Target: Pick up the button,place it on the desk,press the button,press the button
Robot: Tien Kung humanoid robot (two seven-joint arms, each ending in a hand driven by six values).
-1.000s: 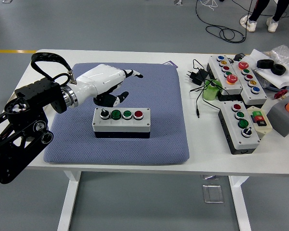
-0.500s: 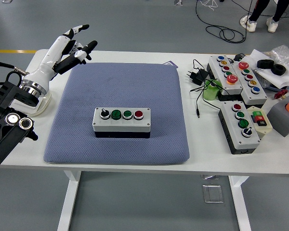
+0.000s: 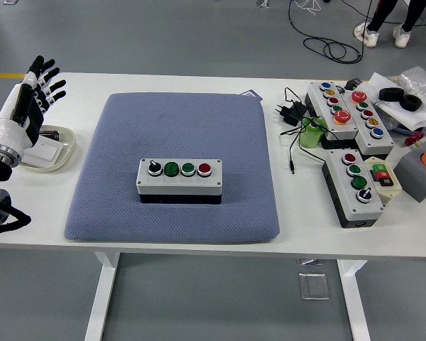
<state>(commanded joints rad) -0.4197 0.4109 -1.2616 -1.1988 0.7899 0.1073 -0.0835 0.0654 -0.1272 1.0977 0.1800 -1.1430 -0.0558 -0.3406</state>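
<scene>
1. My left hand (image 3: 30, 99) is raised at the table's left edge, fingers spread wide and holding nothing, above a small dish (image 3: 62, 153).
2. The button box (image 3: 179, 179) sits in the middle of the blue mat (image 3: 174, 124).

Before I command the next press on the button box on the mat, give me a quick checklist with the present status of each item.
1. Button box flat on the blue mat, four controls facing up: ok.
2. Nothing lying on the box or covering its buttons: ok.
3. Left hand empty, fingers spread: ok.
4. Left hand in pressing position: not ok; it is at the table's left edge above the small dish, far from the box.
5. Right hand available: cannot tell; it is out of view.
6. Spare button boxes on the right apart from the mat: ok.
</scene>
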